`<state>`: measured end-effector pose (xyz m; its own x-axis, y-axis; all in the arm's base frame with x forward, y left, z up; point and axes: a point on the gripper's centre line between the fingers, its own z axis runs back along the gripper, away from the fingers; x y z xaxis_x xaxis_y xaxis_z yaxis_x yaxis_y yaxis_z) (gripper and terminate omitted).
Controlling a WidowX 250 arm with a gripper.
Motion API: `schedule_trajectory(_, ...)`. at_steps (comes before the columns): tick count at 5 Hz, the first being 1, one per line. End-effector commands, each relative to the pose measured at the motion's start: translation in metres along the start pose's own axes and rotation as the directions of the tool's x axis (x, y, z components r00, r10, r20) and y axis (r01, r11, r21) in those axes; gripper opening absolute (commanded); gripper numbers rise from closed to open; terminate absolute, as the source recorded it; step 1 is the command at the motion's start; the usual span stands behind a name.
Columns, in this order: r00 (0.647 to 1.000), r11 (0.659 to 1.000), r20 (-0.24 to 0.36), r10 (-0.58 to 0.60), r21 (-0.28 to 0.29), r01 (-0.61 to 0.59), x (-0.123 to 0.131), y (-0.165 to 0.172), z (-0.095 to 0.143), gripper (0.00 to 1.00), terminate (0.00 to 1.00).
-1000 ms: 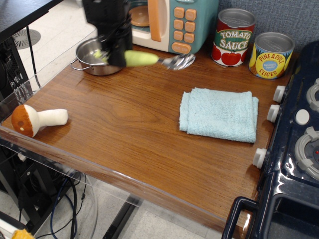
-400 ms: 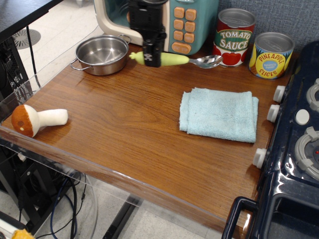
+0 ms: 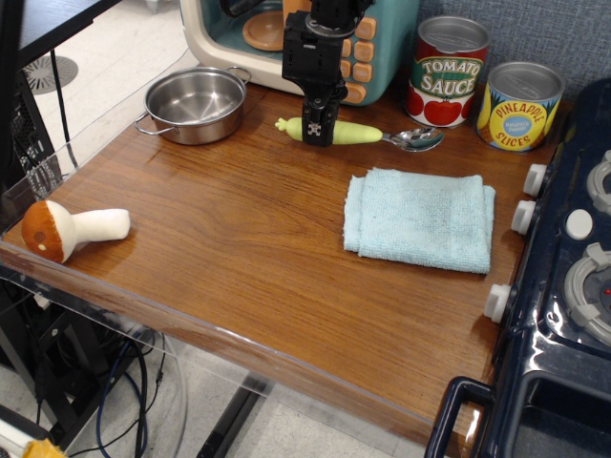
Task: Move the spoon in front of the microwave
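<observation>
The spoon [image 3: 368, 134] lies level, low over or on the wooden table, its yellow-green handle pointing left and its shiny bowl [image 3: 420, 139] to the right, below the tomato sauce can. My black gripper [image 3: 319, 131] comes down from above and is shut on the middle of the handle. The teal and cream microwave [image 3: 382, 38] stands just behind the spoon at the back edge, partly hidden by my arm.
A steel pot [image 3: 194, 104] stands left of the spoon. A tomato sauce can [image 3: 449, 71] and a pineapple can [image 3: 518, 105] stand at the back right. A light blue cloth [image 3: 420, 218] lies mid-right. A toy mushroom [image 3: 69, 229] lies front left. A toy stove [image 3: 573, 286] borders the right.
My gripper has carried the spoon to the right, from beside the pot to in front of the microwave's buttons, and has lowered it towards the table.
</observation>
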<state>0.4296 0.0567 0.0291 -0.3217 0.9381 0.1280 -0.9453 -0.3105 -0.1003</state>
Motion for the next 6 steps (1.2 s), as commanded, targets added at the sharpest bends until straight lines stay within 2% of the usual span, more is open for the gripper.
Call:
schedule_trajectory(1,1.000,0.998,0.029,-0.004,-0.067,0.005,0.007,-0.001,0.011,0.00,0.00)
schedule_trajectory(2,0.999,0.998,0.045,0.016,-0.065,-0.013,0.009,0.004,0.016,1.00,0.00)
schedule_trajectory(3,0.999,0.998,0.047,0.006,-0.064,-0.003,0.008,0.009,0.020,1.00,0.00)
schedule_trajectory(4,1.000,0.997,0.024,0.019,-0.075,-0.017,0.008,0.010,0.026,1.00,0.00)
schedule_trajectory(5,0.999,0.995,0.004,0.039,-0.091,-0.039,0.011,0.004,0.041,1.00,0.00)
schedule_trajectory(6,0.997,0.988,-0.038,0.073,-0.135,-0.077,0.017,0.002,0.067,1.00,0.00)
